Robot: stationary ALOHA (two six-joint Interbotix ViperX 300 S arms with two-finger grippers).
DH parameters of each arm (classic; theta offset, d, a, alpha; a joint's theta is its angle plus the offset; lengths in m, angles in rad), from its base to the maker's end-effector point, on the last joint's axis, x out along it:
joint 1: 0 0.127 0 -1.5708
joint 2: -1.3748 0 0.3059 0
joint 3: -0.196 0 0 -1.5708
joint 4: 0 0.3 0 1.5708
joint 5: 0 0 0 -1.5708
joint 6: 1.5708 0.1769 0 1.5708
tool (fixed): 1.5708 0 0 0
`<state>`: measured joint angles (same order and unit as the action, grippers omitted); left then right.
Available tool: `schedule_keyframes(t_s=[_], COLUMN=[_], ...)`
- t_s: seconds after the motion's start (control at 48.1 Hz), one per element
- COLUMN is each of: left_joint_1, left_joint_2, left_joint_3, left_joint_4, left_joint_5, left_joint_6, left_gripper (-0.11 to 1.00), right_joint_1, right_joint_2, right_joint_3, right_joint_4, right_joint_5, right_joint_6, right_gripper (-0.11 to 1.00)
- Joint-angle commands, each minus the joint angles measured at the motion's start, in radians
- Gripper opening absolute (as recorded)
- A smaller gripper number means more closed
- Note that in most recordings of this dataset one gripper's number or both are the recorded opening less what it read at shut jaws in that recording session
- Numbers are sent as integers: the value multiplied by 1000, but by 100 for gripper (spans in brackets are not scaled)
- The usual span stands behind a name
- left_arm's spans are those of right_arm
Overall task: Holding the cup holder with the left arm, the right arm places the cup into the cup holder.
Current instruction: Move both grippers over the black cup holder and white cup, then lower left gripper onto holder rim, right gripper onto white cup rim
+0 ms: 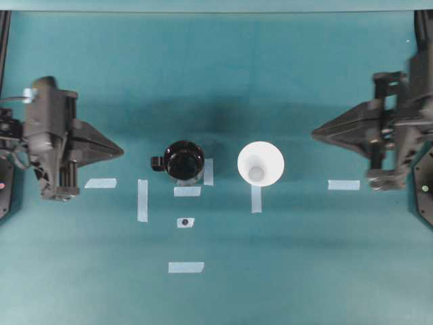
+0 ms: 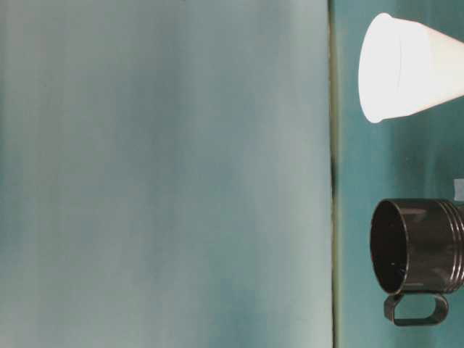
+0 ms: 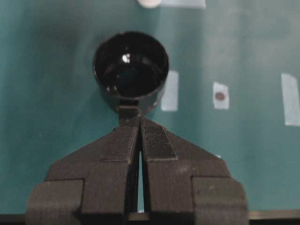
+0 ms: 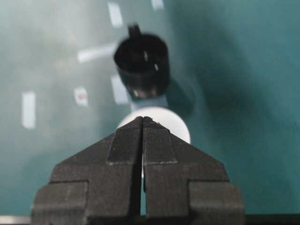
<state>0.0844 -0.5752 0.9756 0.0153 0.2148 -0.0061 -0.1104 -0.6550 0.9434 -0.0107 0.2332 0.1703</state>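
Both our grippers, left (image 1: 120, 150) and right (image 1: 315, 133), are pinched tight on nothing. Between them the cup holder (image 1: 183, 160) sits left of the cup (image 1: 260, 163). We think reaching in while pinched could knock the light cup over.

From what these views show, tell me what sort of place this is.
Probably a robotics lab test bench: a teal mat marked with tape strips, two arms facing inward, and only a black cup holder and white cup.
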Motion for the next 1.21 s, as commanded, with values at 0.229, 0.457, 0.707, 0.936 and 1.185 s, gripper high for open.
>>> schedule_keyframes(t_s=[0.229, 0.457, 0.707, 0.936, 1.185], left_joint_1=[2, 0, 2, 9, 12], left_joint_2=[114, 201, 299, 377, 400], left_joint_3=[-101, -155, -195, -245, -282], left_joint_4=[3, 5, 11, 12, 11], left_joint_5=[64, 92, 161, 201, 202], left_joint_6=[2, -8, 18, 55, 81], left_gripper=[3, 3, 3, 3, 3], right_joint_1=[-20, -25, -25, -25, -25], right_joint_2=[275, 387, 463, 505, 523], right_joint_3=[-118, -193, -250, -304, -342], right_joint_4=[-6, -6, -6, -6, -6], right_joint_5=[104, 183, 212, 284, 328], right_joint_6=[-3, -54, -83, -86, -91], right_gripper=[2, 2, 2, 2, 1])
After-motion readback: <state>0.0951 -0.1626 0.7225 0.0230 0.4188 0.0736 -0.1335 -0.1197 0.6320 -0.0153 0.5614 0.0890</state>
